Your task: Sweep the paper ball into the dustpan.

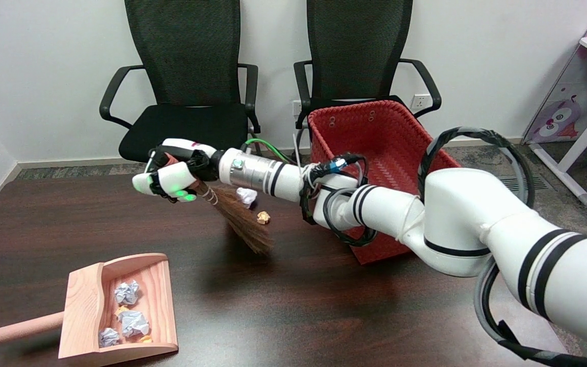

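1. Below the fingers (171,178) of the right hand (168,176), which are clamped on a small broom's handle, the brown bristles (245,221) slant down to the dark bench (298,306).
2. Just right of the fingers, past the bristles, lie a white paper ball (246,195) and a tan paper ball (263,217).
3. Well below the fingers sits the pink dustpan (84,300), holding several crumpled balls.
4. Farther right stands a red basket (375,132).

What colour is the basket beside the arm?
Red woven basket, clearest in the head view.
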